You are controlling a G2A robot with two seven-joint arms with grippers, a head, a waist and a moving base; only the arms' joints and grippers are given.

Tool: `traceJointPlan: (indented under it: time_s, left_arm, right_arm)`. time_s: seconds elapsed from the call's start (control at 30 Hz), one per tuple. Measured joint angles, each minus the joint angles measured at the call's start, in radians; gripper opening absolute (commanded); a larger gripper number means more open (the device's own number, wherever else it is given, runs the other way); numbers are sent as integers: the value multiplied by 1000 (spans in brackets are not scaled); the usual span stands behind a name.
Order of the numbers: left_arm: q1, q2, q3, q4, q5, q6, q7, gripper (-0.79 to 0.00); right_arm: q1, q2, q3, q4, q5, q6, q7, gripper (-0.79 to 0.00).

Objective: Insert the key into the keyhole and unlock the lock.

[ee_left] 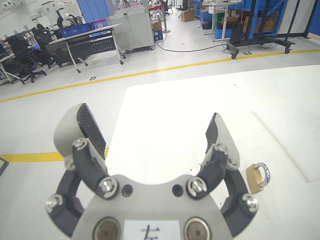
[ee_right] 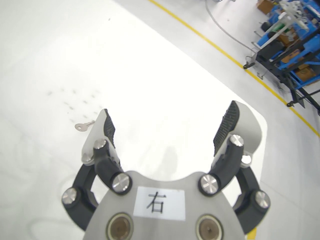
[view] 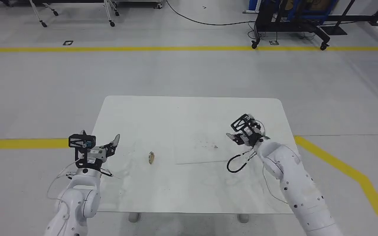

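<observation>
The white table point(view: 195, 118) takes up the middle of the top view. On its right half the left wrist view shows a thin white sheet point(ee_left: 287, 136) lying flat; from above this is only a faint outline.

The left gripper point(view: 99, 137) hangs at the table's near left edge. The right gripper point(view: 236, 128) is over the right half, farther in from the near edge. From above each reads as a dark fork. The wrist views settle their state: the left gripper point(ee_left: 150, 116) has its ribbed pads point(ee_left: 90, 128) spread wide with bare tabletop between them. The right gripper point(ee_right: 170, 111) is likewise spread, holding nothing.

The lock point(view: 152, 157) lies on the table about midway between the near and far edges, right of the left gripper and apart from it. From above it is a small tan speck. The left wrist view shows more of the lock point(ee_left: 257, 178): a brass body with a silver shackle, lying just off the sheet's near corner.

The key point(ee_right: 83, 126) lies flat on the table left of the right gripper, well apart from the lock. Its bow is clear in the right wrist view, while its blade runs behind one finger point(ee_right: 100, 131); whether they touch cannot be told. From above it is too small to make out.
</observation>
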Motion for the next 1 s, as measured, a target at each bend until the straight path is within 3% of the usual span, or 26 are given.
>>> traceJointPlan:
  time_s: [0.13,0.27,0.33,0.37,0.47,0.5,0.53,0.6,0.67,0.9,1.0]
  left_arm:
    - [0,0,0,0,0,0,0,0]
    - [0,0,0,0,0,0,0,0]
    - [0,0,0,0,0,0,0,0]
    - [0,0,0,0,0,0,0,0]
    - [0,0,0,0,0,0,0,0]
    - [0,0,0,0,0,0,0,0]
    - [0,0,0,0,0,0,0,0]
    - [0,0,0,0,0,0,0,0]
    - [0,0,0,0,0,0,0,0]
    - [0,0,0,0,0,0,0,0]
    - [0,0,0,0,0,0,0,0]
  right_arm:
    - [94,-9,-68,109,-8,-106,91,0]
    - [126,-8,-109,155,7,-267,51,0]
    - [148,-4,-103,196,32,-370,33,-95]
    - [159,-3,-101,216,49,-401,25,-80]
    - [196,-3,-106,265,86,-451,16,-249]
    - [204,-2,-114,272,78,-469,8,-274]
    - [207,-2,-121,273,71,-486,-2,-419]
    - [213,1,-131,279,57,-526,-25,-456]
    - [221,2,-141,285,42,-542,-31,-502]
    - [272,-13,-207,328,23,-504,-16,-523]
    - [287,-17,-229,342,13,-494,-15,-570]
